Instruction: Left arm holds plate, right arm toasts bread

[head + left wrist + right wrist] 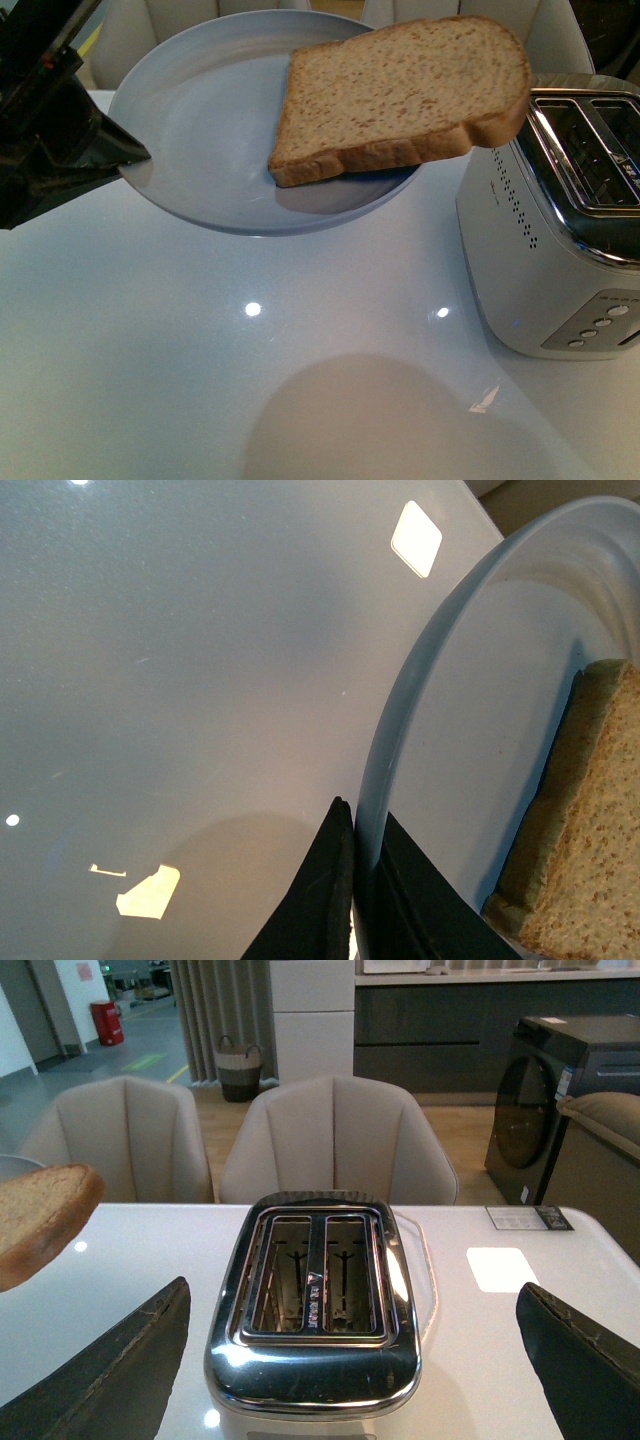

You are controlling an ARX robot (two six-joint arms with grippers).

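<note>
Bread [400,95] lies on the right side of the plate [200,130], and I can see its round end poking out past the rim, toward the toaster [540,250]. It is one brown slice with little specks and a darker crust. The plate is pale blue-grey and round, and it is up off the white table [130,380], and a soft round shadow [370,420] lies on the table nearer to me. My left gripper [362,818] has the plate by its left rim. In the left wrist view I see the two black pointed jaws closed almost all the way, one on each side of the thin rim, pinching it. In the front view the same black wedge sits at the left edge of the plate. The toaster is silver and stands on the table to the right of the plate, near the bread, and in the right wrist view a strip of table shows between them. Its two slots [312,1275] face up, and I can see the wire guides inside them. My right gripper [345,1360] is spread wide and has nothing in it. Its two dark fingers [100,1370] are far apart, and I see the toaster between them. Small bright spots [252,309] of light shine on the table top. Just past the table stand pale chairs [335,1140], side by side
</note>
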